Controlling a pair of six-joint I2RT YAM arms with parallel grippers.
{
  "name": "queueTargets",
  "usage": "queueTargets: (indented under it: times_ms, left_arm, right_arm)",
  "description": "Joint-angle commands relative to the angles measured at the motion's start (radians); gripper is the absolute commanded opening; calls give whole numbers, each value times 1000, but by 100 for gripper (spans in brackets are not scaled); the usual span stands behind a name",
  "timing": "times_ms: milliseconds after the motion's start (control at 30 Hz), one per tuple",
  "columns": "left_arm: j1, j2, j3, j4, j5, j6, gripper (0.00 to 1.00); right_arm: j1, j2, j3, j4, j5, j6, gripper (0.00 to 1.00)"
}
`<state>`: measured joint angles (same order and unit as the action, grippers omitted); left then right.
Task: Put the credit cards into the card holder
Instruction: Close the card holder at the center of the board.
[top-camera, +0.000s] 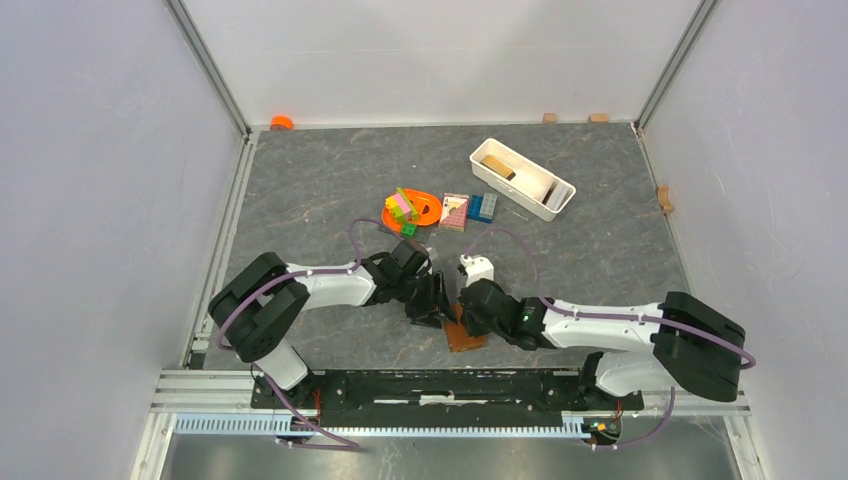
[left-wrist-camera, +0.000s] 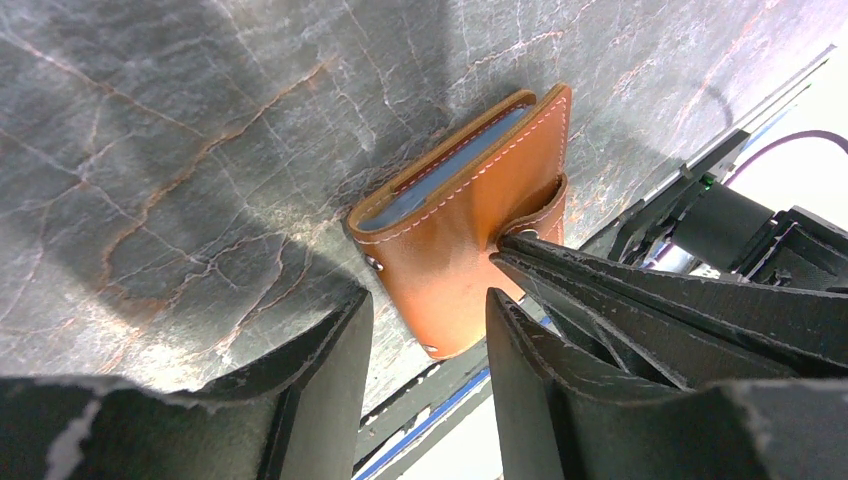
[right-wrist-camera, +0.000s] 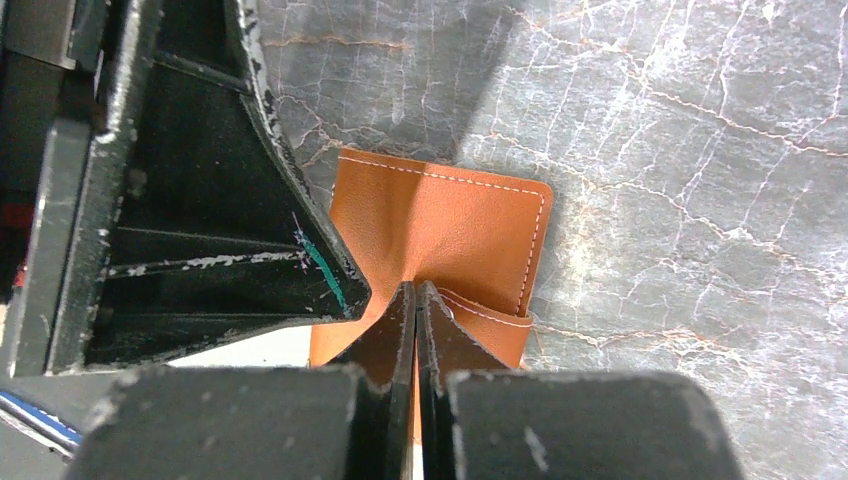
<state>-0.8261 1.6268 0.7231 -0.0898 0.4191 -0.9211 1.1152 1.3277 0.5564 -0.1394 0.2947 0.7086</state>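
The card holder (left-wrist-camera: 460, 215) is a brown leather wallet lying folded on the grey table near its front edge; it also shows in the top view (top-camera: 468, 339) and the right wrist view (right-wrist-camera: 450, 225). A light blue credit card (left-wrist-camera: 440, 170) shows edge-on inside the fold. My right gripper (right-wrist-camera: 415, 292) is shut, pinching the wallet's leather by the snap strap (right-wrist-camera: 490, 322). My left gripper (left-wrist-camera: 430, 335) is open and empty, just above the wallet's near corner, close beside the right gripper's fingers (left-wrist-camera: 620, 290). No other cards are in view.
A white tray (top-camera: 495, 172) holding a wooden block stands at the back right. An orange ring with toy bricks (top-camera: 412, 208), a pink-and-white block (top-camera: 455, 211) and blue bricks (top-camera: 482, 207) lie mid-table. The black front rail (top-camera: 450, 385) runs just below the wallet.
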Motion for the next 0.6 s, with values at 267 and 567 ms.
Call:
queueTargets:
  times_ms: [267, 567]
  left_arm:
    - [-1, 31, -12, -103, -82, 48, 54]
    - [1, 27, -10, -106, -88, 54, 54]
  right_arm:
    - [-54, -29, -278, -18, -27, 71, 0]
    - [-132, -49, -411, 93, -72, 83, 0]
